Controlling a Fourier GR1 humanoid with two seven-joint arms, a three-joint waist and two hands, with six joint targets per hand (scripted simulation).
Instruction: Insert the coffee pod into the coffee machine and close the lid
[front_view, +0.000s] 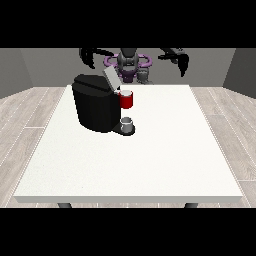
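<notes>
A black coffee machine (94, 107) stands on the white table (150, 160), left of centre. Its grey lid (110, 78) is tilted up and open. A red pod holder (126, 100) sticks out at the machine's front, with a light round top that may be the pod. Below it a small grey cup (127, 123) rests on the drip base. The hand at the view's left (88, 56) hangs above and behind the machine, fingers drooping, holding nothing. Raised far from the machine, the hand at the view's right (182, 62) also has relaxed fingers pointing down.
The robot's torso (128, 64) stands behind the table's far edge. Grey walls and a wood floor surround the table. Bare white tabletop stretches to the right of the machine and towards the camera.
</notes>
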